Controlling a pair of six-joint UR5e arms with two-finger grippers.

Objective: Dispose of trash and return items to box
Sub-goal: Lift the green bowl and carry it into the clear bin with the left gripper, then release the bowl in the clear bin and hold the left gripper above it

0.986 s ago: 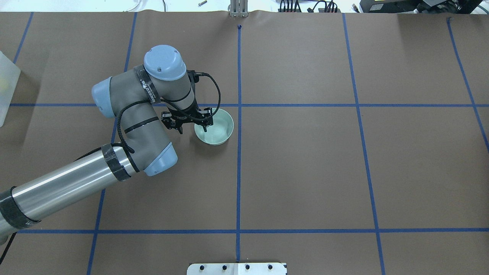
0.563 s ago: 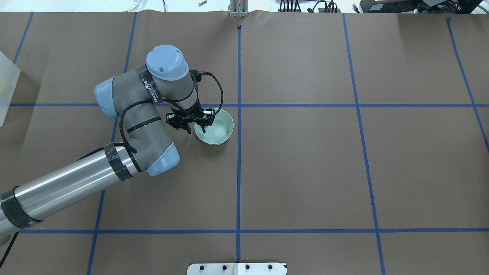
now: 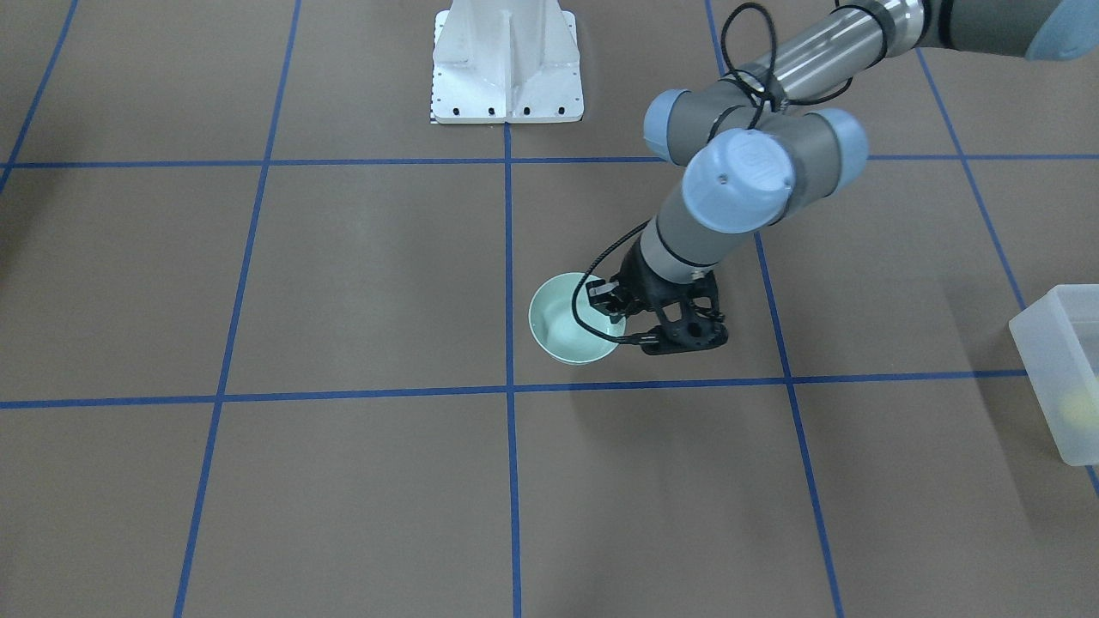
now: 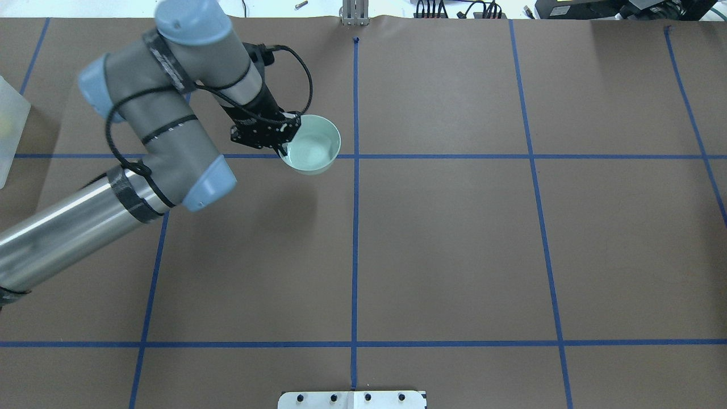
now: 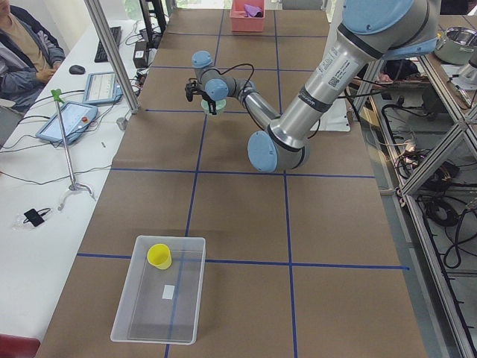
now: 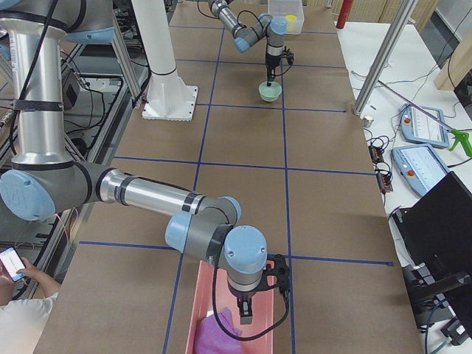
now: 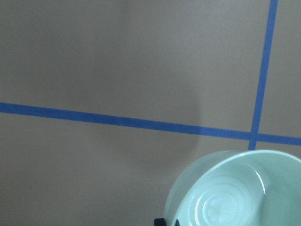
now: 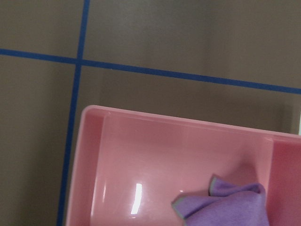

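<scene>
The mint-green bowl (image 4: 312,146) hangs from my left gripper (image 4: 285,149), which is shut on the bowl's left rim and holds it off the table. The bowl also shows in the front view (image 3: 568,330) and the left wrist view (image 7: 240,193). The translucent box (image 5: 160,298) stands far to the left, also at the overhead view's left edge (image 4: 10,130), with the yellow cup (image 5: 159,256) upright inside it. My right gripper (image 6: 245,318) hovers over a pink bin (image 6: 210,317); I cannot tell whether it is open or shut.
The pink bin (image 8: 141,165) at the table's right end holds a purple cloth (image 8: 225,207). The white robot base (image 3: 506,64) stands at the table's near edge. Blue tape lines cross the brown table (image 4: 454,238). A seated person (image 5: 22,45) is beyond the far edge.
My left gripper, which stood at the bowl's left rim on the table, has lifted the bowl.
</scene>
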